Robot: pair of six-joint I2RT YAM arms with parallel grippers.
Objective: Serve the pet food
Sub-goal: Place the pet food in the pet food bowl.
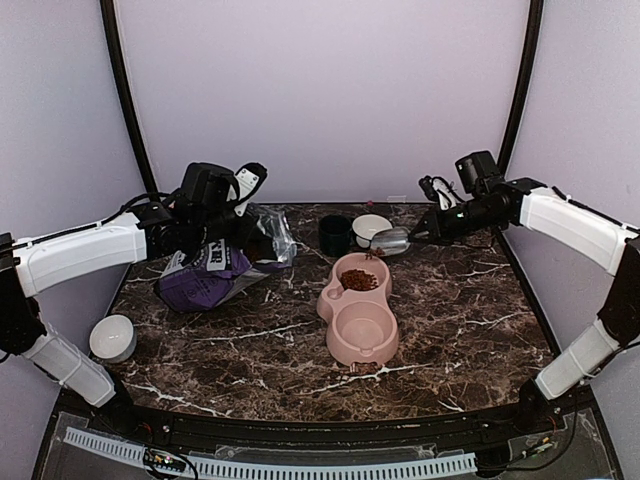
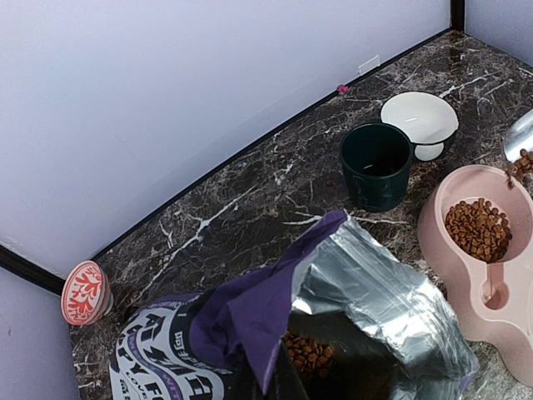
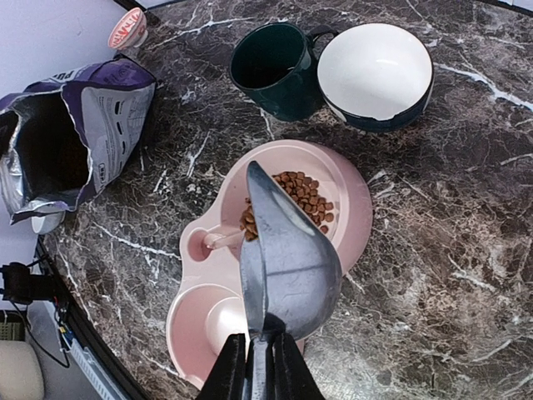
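1. Right wrist view: the pet food [image 3: 304, 200] lies as one loose heap in the far basin of the pink double bowl [image 3: 187, 325]. The near basin holds none.
2. One metal scoop [image 3: 291, 258] is tilted over that heap, with a few pellets at its lip.
3. The right gripper [image 3: 265, 358] is clamped on the scoop's handle, its two fingers tight against it.
4. One purple-and-grey bag [image 2: 166, 358] stands open left of the double bowl, and a second lot of pellets shows inside its foil mouth.
5. The left gripper [image 1: 240, 225] is closed at the bag's upper edge. Whether it pinches the film cannot be made out.
6. One dark green mug [image 3: 275, 67] and one white bowl [image 3: 375, 62] stand side by side just beyond the double bowl.
7. A second white bowl [image 1: 112, 338] sits alone at the near left of the marble table [image 1: 450, 330].
8. One small red-patterned cup [image 2: 85, 292] lies on its side by the back wall, behind the bag.
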